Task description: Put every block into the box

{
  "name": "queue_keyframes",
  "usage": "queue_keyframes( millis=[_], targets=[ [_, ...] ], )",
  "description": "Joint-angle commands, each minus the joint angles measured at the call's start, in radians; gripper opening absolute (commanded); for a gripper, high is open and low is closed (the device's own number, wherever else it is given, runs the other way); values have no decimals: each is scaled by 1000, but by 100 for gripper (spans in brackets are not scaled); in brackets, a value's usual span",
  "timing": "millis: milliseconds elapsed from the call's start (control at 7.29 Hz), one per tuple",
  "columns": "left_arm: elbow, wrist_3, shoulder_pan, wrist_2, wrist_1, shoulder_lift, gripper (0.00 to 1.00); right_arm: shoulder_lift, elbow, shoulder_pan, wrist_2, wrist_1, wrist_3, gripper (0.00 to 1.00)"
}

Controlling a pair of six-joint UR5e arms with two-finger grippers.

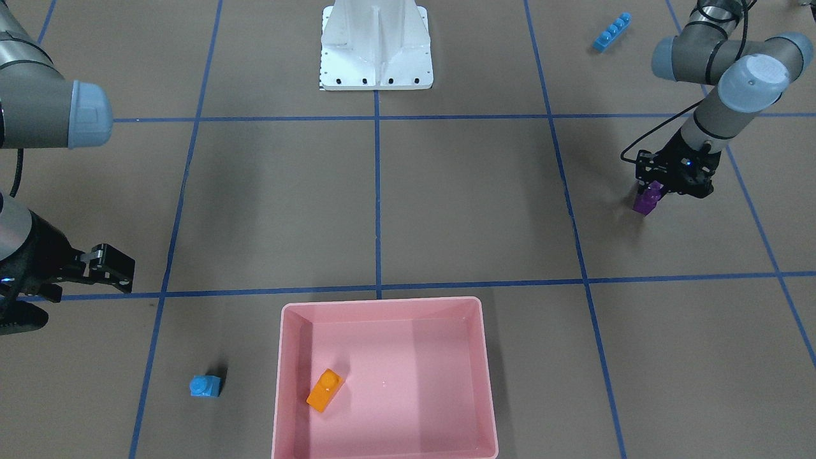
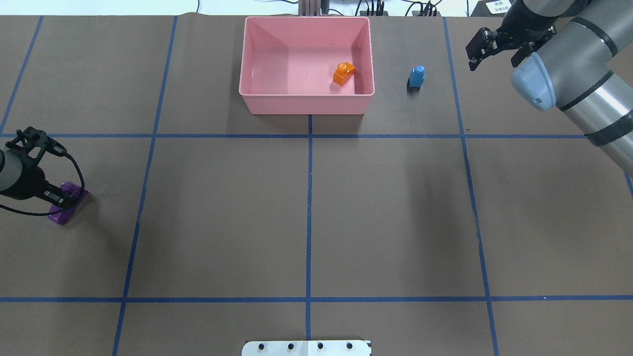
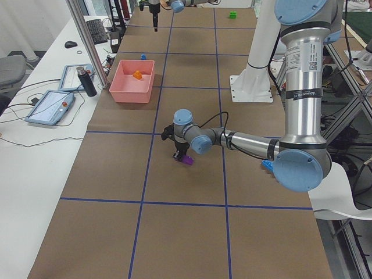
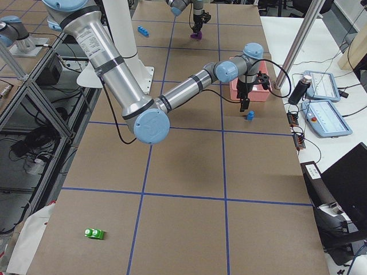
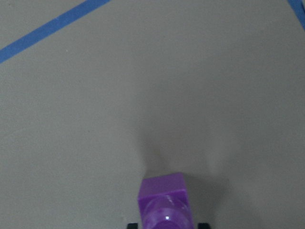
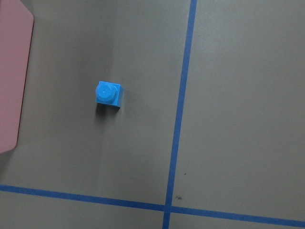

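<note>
One orange block (image 1: 325,390) lies in the box (image 1: 382,306); four remain. The left end effector (image 1: 656,191) seems closed on the purple block (image 1: 645,203), well apart from the box; the right end effector (image 2: 494,54) hangs open, empty.

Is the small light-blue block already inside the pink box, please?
No, the small light-blue block stands on the table beside the pink box, which holds only the orange block.

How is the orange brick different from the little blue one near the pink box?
The orange brick lies inside the pink box; the small blue brick sits on the table outside it. The orange brick is oblong, stud at one end; the blue one is squarish. Both show one stud, and neither is held.
</note>
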Motion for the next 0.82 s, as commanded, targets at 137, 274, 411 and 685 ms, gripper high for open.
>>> queue_keyframes(
  millis=[137, 274, 411, 685],
  targets=[
    [-64, -76, -35, -3, -1, -28, 0, 3, -141, -3, -1, 151, -1, 100],
    [-78, -254, -66, -12, 2, -89, 0, 1, -193, -3, -3, 218, 1, 100],
    [-75, -400, -65, -10, 12, -173, 0, 3, -224, -6, -5, 255, 4, 100],
    [-46, -698, -74, -7, 43, -383, 0, 23, -261, -15, -12, 266, 8, 100]
  ],
)
